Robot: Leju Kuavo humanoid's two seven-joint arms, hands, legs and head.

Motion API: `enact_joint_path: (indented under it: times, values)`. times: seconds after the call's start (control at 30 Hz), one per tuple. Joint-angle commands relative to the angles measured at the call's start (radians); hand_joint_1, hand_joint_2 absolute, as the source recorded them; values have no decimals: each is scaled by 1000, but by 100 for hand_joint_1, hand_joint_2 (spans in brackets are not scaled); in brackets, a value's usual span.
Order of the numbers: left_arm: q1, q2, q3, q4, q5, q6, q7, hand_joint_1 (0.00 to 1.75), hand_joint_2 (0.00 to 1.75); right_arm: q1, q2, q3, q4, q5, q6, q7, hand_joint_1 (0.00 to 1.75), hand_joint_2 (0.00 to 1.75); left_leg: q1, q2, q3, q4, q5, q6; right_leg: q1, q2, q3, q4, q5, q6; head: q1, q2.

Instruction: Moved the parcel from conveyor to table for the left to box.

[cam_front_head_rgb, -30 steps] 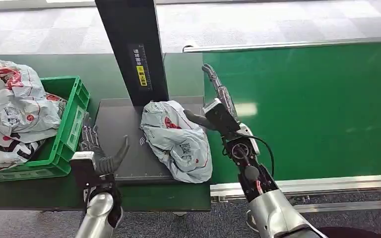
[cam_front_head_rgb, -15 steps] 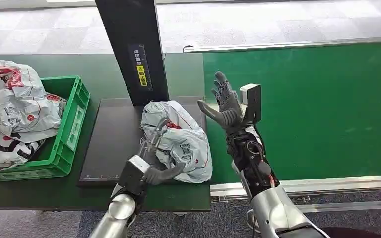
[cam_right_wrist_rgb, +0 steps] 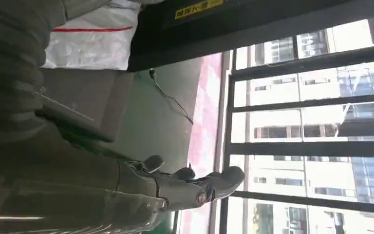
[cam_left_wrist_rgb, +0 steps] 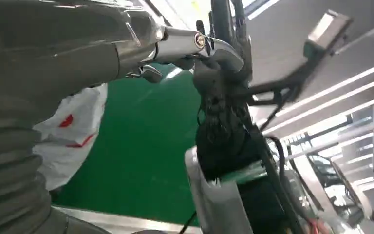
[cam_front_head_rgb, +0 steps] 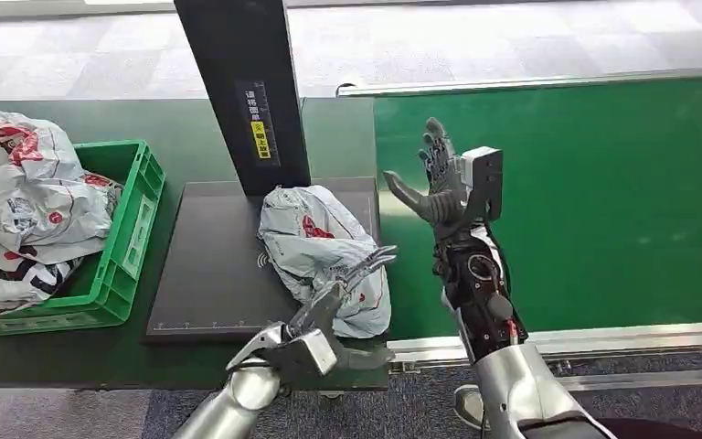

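The parcel, a crumpled white-grey bag with red print, lies on the right part of the black plate on the table. My left hand is at the parcel's near right corner, fingers spread and stretched along its side, gripping nothing. My right hand is raised over the conveyor's left edge, open with its palm facing the parcel and a clear gap between them. The left wrist view shows the parcel beside the green belt and my right forearm. The right wrist view shows the parcel and my right hand.
A green crate heaped with similar bags stands at the table's left. A black post rises just behind the plate. The green conveyor belt runs to the right, with a metal rail along its near side.
My left hand has swung right from beside the crate to the parcel's near right corner. My right hand has drawn away from the parcel and moved sideways over the conveyor edge.
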Motion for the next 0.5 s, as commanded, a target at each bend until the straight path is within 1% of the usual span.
enact_joint_path:
  times: [0.03, 0.13, 0.23, 0.27, 0.43, 0.5]
  values:
    - [-76, 48, -136, 71, -52, -27, 34, 0, 175, -28, -14, -20, -5, 0, -9, 9, 0, 175, 0, -1, 1, -1, 0, 0, 0, -1, 2, 0, 0, 0, 0, 0]
    - [-113, 47, -217, 177, -167, -16, 125, 0, 175, -17, -18, -21, -19, 0, -6, 21, 0, 175, 0, -3, 1, -1, 0, 0, 0, -3, 2, -1, -1, 0, 0, 0]
    - [-148, 20, -241, 258, -190, -5, 164, 0, 175, -23, -12, -17, -18, 4, -6, 34, 0, 175, 0, -3, 3, -2, 0, 1, 0, -3, 4, -2, -1, 0, 0, 0]
    - [-167, 9, -243, 291, -204, 23, 215, 0, 175, -21, -10, -18, -21, 4, -9, 41, 0, 175, 0, -2, 2, -1, 0, 1, 0, -2, 2, -1, -1, 0, 0, 0]
    - [-180, 5, -242, 304, -210, 35, 228, 0, 175, -19, -11, -18, -24, 5, -8, 41, 0, 175, 0, -2, 2, -1, 0, 1, 0, -2, 3, -1, -1, 0, 0, 0]
    - [-192, -13, -217, 355, -267, 133, 377, 0, 175, -9, -12, -27, -32, 9, -19, 49, 0, 175, 0, -2, 3, -1, 0, 0, 0, -2, 3, -1, -1, 0, 0, 0]
